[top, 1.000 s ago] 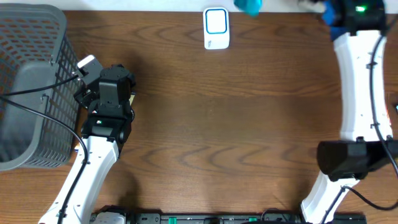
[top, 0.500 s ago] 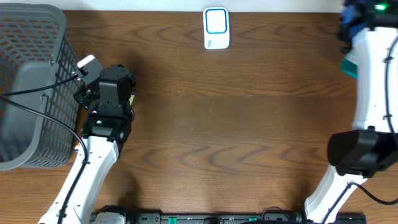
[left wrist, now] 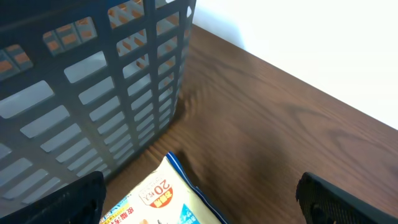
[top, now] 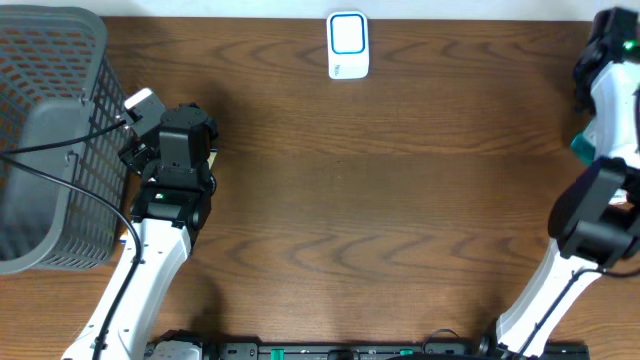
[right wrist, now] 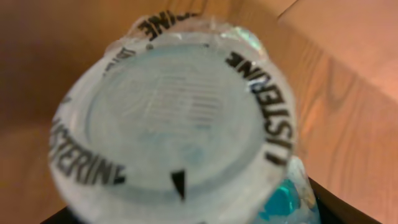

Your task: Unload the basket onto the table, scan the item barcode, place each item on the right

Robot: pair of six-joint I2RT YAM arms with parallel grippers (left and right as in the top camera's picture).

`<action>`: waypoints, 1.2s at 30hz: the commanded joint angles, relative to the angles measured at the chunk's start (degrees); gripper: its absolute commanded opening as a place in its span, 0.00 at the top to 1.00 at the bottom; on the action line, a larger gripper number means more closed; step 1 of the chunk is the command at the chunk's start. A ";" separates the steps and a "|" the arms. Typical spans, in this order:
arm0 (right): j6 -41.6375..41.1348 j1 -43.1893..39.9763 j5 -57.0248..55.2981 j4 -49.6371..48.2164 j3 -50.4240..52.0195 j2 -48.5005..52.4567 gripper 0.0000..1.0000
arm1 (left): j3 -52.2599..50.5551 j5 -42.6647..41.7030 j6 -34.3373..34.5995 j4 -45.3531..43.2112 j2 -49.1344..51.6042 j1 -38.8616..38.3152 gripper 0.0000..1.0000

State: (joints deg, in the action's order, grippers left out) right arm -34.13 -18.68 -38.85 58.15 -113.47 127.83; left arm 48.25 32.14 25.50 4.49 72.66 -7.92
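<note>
The item is a teal Listerine bottle [right wrist: 180, 124]. Its white cap fills the right wrist view, and my right gripper [right wrist: 205, 218] is shut on it, with dark fingers [right wrist: 351, 208] showing at the lower corners. From overhead only a teal sliver of the bottle [top: 580, 148] shows beside the right arm at the table's right edge. The white scanner with a blue frame [top: 348, 45] lies at the back centre. My left gripper [left wrist: 202, 208] stands open over a yellow and blue packet [left wrist: 158, 199] beside the basket.
A grey mesh basket [top: 50, 140] stands at the far left, its wall [left wrist: 93, 81] close to the left gripper. The left arm [top: 175, 170] reaches up from the front left. The right arm [top: 600, 215] runs along the right edge.
The right arm has swung from the back edge near the scanner toward the right edge, carrying the teal bottle forward. The left arm has not moved.
</note>
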 commanded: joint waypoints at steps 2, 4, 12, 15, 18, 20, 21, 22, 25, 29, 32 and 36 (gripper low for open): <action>-1.07 -1.79 -2.12 -0.13 1.77 2.32 0.57 | -0.39 1.33 0.11 0.00 0.33 0.24 0.02; -2.12 -2.54 -2.29 1.66 1.81 2.67 0.34 | -0.39 1.36 0.11 0.00 0.33 0.24 0.02; -2.47 -4.04 -0.79 6.86 1.70 -6.91 0.01 | -0.39 1.33 0.13 0.00 0.33 0.24 0.02; -0.92 -3.32 3.63 7.67 1.70 -13.46 0.01 | -0.39 1.33 0.13 -0.02 0.33 0.24 0.02; 1.64 -1.99 10.95 8.28 1.70 -20.37 0.01 | -0.39 1.36 0.13 0.00 0.33 0.24 0.02; 2.08 -1.03 15.06 9.07 1.70 -24.65 0.01 | -0.39 1.33 0.11 0.00 0.33 0.24 0.02; 2.05 -0.55 16.96 9.75 1.70 -26.77 0.01 | -0.39 1.36 0.11 0.00 0.33 0.24 0.02; 2.05 0.22 19.08 10.38 1.70 -29.24 0.01 | -0.39 1.33 0.13 0.00 0.33 0.24 0.02; 2.45 2.82 25.46 11.74 1.70 -35.45 0.01 | -0.39 1.33 0.11 0.00 0.33 0.24 0.02; 10.91 8.85 38.53 11.41 1.73 -41.18 0.01 | -0.39 1.36 0.11 0.00 0.33 0.24 0.02; 10.91 15.93 43.89 11.34 1.79 -42.32 0.01 | -0.39 1.36 0.11 -0.02 0.33 0.24 0.02; 4.48 23.52 41.94 10.34 3.41 -40.17 0.01 | -0.39 1.33 0.13 0.00 0.33 0.24 0.02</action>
State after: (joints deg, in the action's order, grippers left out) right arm -26.74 1.39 0.25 68.77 -111.35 85.36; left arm 48.25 32.14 25.52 4.49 72.66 -7.92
